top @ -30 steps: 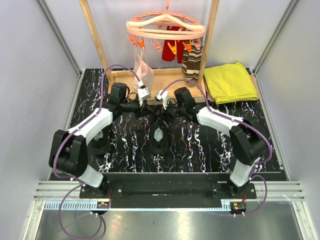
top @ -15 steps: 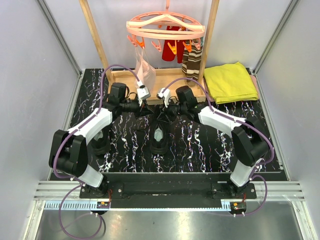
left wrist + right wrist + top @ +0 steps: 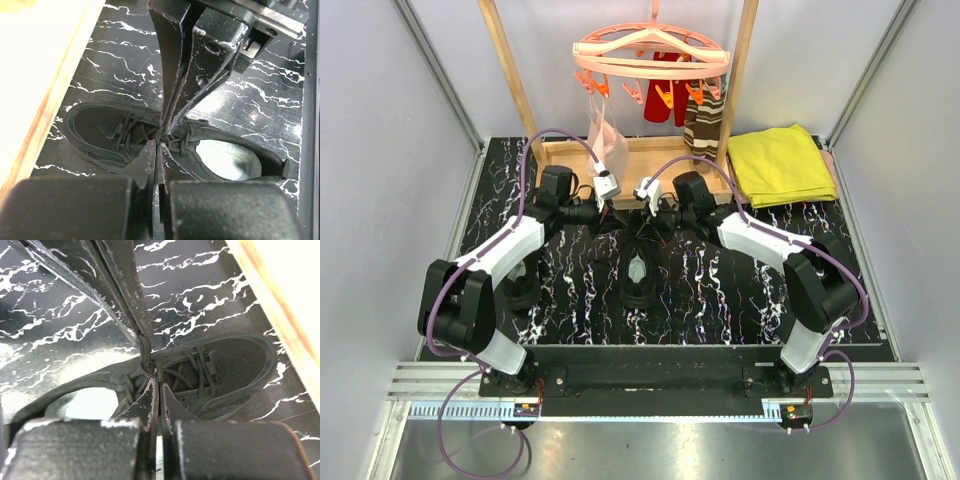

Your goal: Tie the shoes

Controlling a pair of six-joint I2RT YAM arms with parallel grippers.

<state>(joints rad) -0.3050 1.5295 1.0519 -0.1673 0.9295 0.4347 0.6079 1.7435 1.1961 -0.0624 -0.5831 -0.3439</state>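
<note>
**Both grippers pinched shut over the middle shoe**

The black table (image 3: 720, 290) with white streaks sits between grey walls, and a wooden rack (image 3: 660, 155) stands at the far side. Your two arms reach in and meet nose to nose just in front of that rack.

Your left gripper (image 3: 618, 226) has its fingers pressed tight together, with no gap between them. In the right wrist view a strand of the laces (image 3: 145, 354) runs up from the shoe into its tips, so it is pinching a lace.

Your right gripper (image 3: 648, 224) is pressed tight together too. Its tips touch the laces at the same spot. You cannot tell if a lace is caught between them.

The two sets of tips almost touch each other.

The shoe (image 3: 638, 285) lies right under both grippers. Its toe points away from you, toward the rack. Its pale insole (image 3: 227, 160) shows on the near side of the tips.

The other shoe (image 3: 523, 292) sits well apart from both grippers, down under your left arm, near its base.
</note>
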